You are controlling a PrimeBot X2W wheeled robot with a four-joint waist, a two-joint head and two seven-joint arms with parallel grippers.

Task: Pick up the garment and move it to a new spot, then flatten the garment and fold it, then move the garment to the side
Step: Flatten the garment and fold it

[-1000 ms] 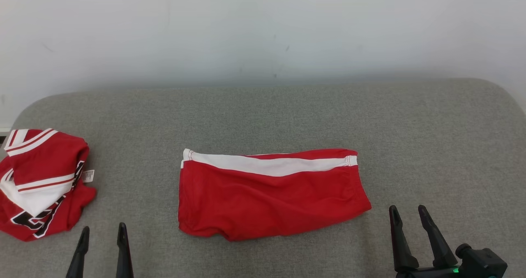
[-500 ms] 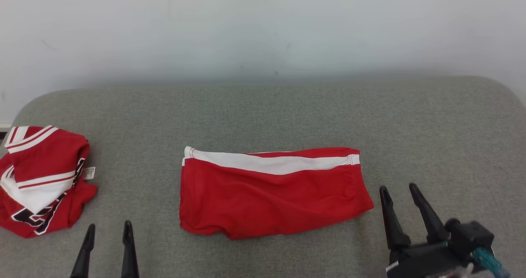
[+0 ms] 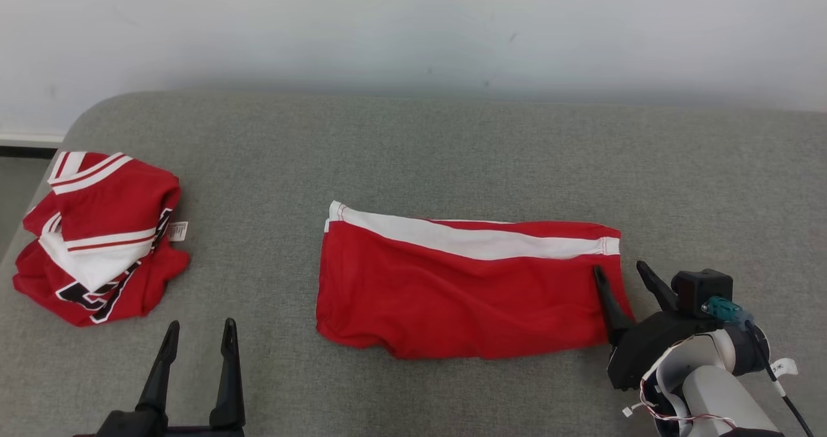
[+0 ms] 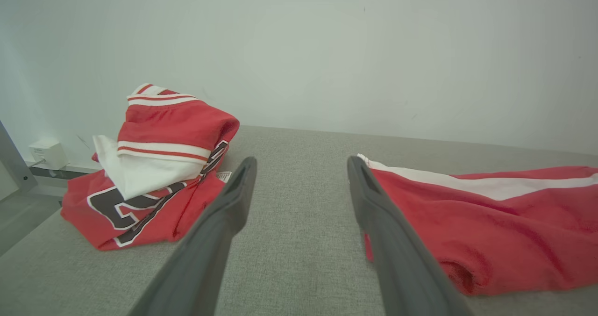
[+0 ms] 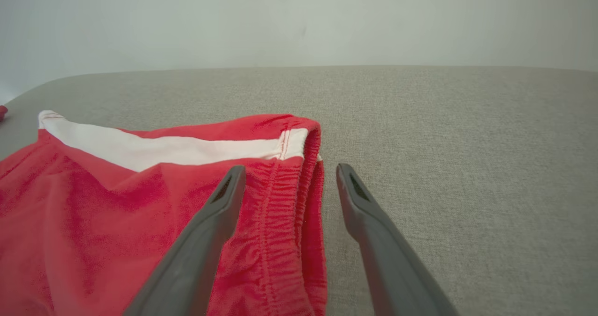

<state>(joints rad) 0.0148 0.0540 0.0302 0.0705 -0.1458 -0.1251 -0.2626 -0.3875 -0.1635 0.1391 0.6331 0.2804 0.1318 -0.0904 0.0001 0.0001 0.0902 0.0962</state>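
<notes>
While both grippers hold their fingers spread wide and closed on nothing, the red garment [image 3: 465, 288] lies folded into a long band at the middle of the grey cushion [image 3: 413, 139], with its white stripe [image 3: 478, 243] along the 12 o'clock edge.

- The right gripper [image 3: 619, 268] is at the garment's 3 o'clock end, straddling the elastic waistband [image 5: 289, 204]. One finger is over red cloth, the other over bare cushion. Contact with the cloth: cannot tell.
- The left gripper [image 3: 201, 325] is between 8 and 9 o'clock from the garment, over bare cushion and apart from any cloth.
- The second garment [image 3: 97, 236], red and white with black lettering, is a crumpled heap at 9 o'clock near the cushion's rounded corner, well apart from the folded one. A small white label [image 3: 177, 231] shows at its 3 o'clock side.
- The pale wall [image 3: 413, 30] is at 12 o'clock, behind the cushion.
</notes>
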